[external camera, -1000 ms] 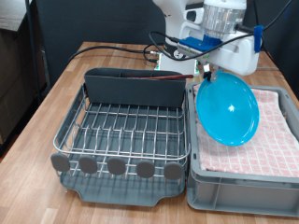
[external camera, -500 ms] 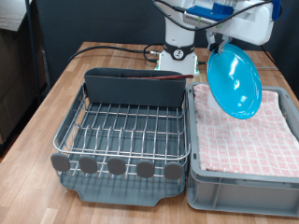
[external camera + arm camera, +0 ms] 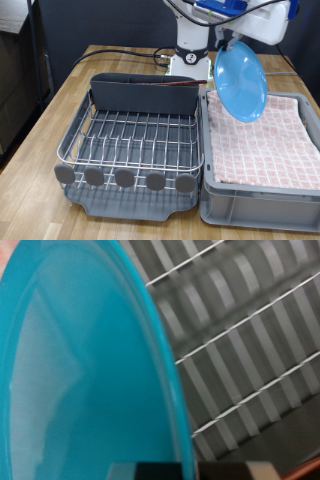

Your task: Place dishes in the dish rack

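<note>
Blue plate (image 3: pixel 241 83) gripped on edge by gripper (image 3: pixel 228 42), lifted off crate (image 3: pixel 262 195), swung toward dish rack (image 3: pixel 130 140); rack empty.

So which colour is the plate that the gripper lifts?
Bright blue plate, clearest in the exterior view.

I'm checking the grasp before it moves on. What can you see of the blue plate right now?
The blue plate is round, glossy and bright blue, plastic by its look. It hangs in the air, tilted nearly on edge, above the seam between the dish rack and the cloth-lined crate, touching neither. The hand grips its top rim.
</note>
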`<move>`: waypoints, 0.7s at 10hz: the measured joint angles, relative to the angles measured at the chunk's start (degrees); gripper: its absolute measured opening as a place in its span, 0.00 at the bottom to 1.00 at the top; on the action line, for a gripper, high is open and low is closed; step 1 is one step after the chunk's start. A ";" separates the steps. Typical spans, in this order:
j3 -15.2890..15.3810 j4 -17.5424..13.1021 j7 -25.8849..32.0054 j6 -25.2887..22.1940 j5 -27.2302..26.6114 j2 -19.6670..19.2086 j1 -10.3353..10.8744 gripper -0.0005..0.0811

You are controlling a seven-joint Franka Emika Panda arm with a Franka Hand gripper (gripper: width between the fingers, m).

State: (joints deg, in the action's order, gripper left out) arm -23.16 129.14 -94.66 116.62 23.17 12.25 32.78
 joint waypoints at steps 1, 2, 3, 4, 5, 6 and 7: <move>-0.75 -0.60 3.96 -0.97 3.32 0.20 -0.82 0.04; -1.75 -0.69 8.50 0.80 8.14 0.43 -1.74 0.04; -2.96 -0.70 13.69 3.45 12.22 0.53 -2.59 0.04; -4.41 -0.81 19.69 6.06 15.45 0.58 -3.29 0.04; -4.95 -0.87 24.87 7.83 17.33 0.63 -3.48 0.04; -4.91 -0.87 23.09 7.21 16.57 0.56 -3.48 0.04; -4.91 -0.86 21.76 5.70 16.56 0.51 -3.68 0.04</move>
State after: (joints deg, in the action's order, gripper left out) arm -28.07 128.28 -72.90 122.32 39.72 12.76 29.10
